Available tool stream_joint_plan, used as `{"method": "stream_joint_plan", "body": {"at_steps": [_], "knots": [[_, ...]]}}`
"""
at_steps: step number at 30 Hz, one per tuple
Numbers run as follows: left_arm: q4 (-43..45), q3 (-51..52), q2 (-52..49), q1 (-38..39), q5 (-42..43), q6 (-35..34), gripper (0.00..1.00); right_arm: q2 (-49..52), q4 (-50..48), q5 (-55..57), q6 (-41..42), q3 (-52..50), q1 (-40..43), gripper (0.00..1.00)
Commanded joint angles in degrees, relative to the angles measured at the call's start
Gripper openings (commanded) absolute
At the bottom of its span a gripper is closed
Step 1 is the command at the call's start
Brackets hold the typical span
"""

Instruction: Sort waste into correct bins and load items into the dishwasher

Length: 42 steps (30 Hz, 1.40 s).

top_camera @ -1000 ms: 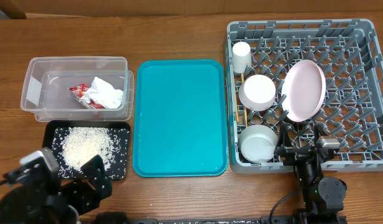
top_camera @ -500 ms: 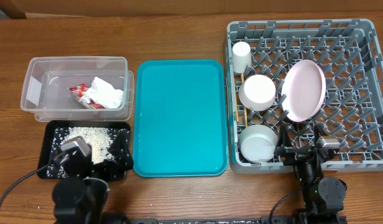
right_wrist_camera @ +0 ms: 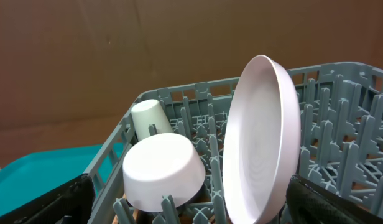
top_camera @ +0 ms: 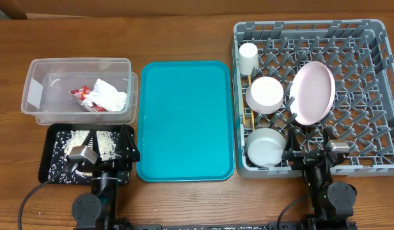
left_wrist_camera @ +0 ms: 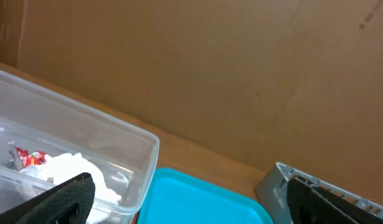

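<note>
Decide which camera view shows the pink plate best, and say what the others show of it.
The right wrist view: the plate stands on edge, close and large, between the pegs of the dish rack. The overhead view shows it smaller, from above, tilted in the rack. The left wrist view does not show it.

The big flat tray [top_camera: 184, 121] lies in the middle of the table [top_camera: 184, 25]. To its left, at the back, sits the tub [top_camera: 37, 96], with the wrapper [top_camera: 82, 96] and the tissue [top_camera: 112, 96] inside, touching. In front of the tub lies the small tray [top_camera: 47, 171] with rice grains [top_camera: 63, 137] in it. Right of the big flat tray stands the dish rack [top_camera: 370, 76]. Along its left side come the cup [top_camera: 248, 57] at the back, the middle bowl [top_camera: 264, 94], then the front bowl [top_camera: 264, 145]. The plate [top_camera: 312, 92] stands on edge just right of the middle bowl.
</note>
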<state>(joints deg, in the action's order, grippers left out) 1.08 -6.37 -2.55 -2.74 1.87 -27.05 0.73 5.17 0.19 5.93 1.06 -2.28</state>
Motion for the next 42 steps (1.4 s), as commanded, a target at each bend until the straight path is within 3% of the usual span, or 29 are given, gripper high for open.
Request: {"method": "stream_joint_plan", "body": {"at_steps": [1, 13, 16, 21, 25, 42], "knots": [[1.14, 2.58, 1.95, -0.35, -1.27, -0.17, 1.00, -0.57, -0.35, -0.33, -0.35, -0.61, 0.07, 1.00], [-1.27, 6.10, 2.36, -0.17, -1.42, 1.70, 1.00, -0.57, -0.35, -0.33, -0.35, -0.61, 0.07, 1.00], [-3.15, 6.10, 2.36, 0.07, -1.40, 6.25, 1.00, -0.57, -0.35, -0.33, -0.35, -0.61, 0.07, 1.00], [-5.55, 6.10, 2.36, 2.10, -0.94, 21.27, 1.00, -0.57, -0.35, -0.33, -0.35, -0.61, 0.07, 1.00], [-5.57, 6.10, 2.36, 3.50, -0.96, 28.41, 1.00, -0.57, -0.35, -0.33, -0.35, -0.61, 0.07, 1.00], [-5.53, 6.10, 2.32, 3.52, -0.92, 28.37, 1.00, -0.57, -0.35, -0.33, -0.35, -0.61, 0.07, 1.00]]}}
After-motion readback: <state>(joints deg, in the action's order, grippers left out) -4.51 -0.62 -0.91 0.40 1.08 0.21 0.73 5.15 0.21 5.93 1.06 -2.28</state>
